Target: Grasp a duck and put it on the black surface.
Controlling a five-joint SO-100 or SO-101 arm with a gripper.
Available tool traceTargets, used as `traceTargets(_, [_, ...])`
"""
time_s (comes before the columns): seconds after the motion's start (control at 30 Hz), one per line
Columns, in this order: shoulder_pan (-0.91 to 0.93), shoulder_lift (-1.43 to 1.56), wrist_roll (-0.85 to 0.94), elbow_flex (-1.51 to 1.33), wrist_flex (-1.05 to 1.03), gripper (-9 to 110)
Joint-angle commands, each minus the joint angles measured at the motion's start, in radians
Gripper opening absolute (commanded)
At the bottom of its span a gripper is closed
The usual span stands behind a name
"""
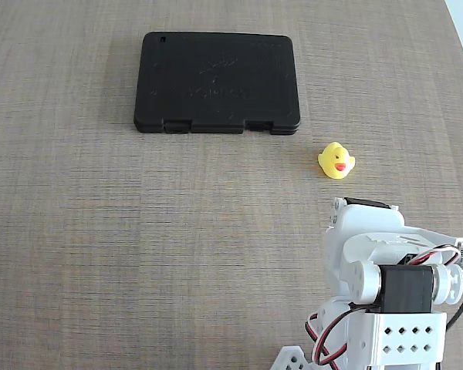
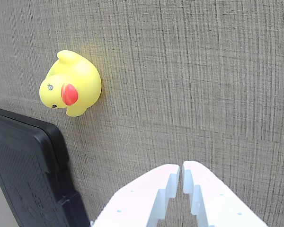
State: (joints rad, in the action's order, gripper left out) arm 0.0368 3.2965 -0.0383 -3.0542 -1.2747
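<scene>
- Duck (image 1: 336, 161) sits alone on the woven table (image 1: 100, 231), just off the near right corner of the black surface (image 1: 217, 82) in the fixed view
- Gripper (image 2: 181, 170) hangs empty, white jaws nearly touching
- Wrist view: duck up left, well apart from the fingertips

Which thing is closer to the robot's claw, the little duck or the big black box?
The yellow duck is closer. It sits on the table just beyond the arm, while the black box lies farther away. The claw touches neither.
</scene>
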Motion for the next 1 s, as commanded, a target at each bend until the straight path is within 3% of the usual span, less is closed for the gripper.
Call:
traceTargets(0.0, [0.009,0.066,-0.006,0.000,-0.008,0])
traceTargets(0.2, [0.012,-0.012,0.006,0.025,0.083,0])
traceTargets(0.4, [0.003,-0.373,0.006,0.287,0.199,0])
traceTargets(0.73, [-0.005,-0.968,-0.008,0.683,0.196,27])
traceTargets(0.97, [-0.003,-1.328,-0.008,0.785,0.201,29])
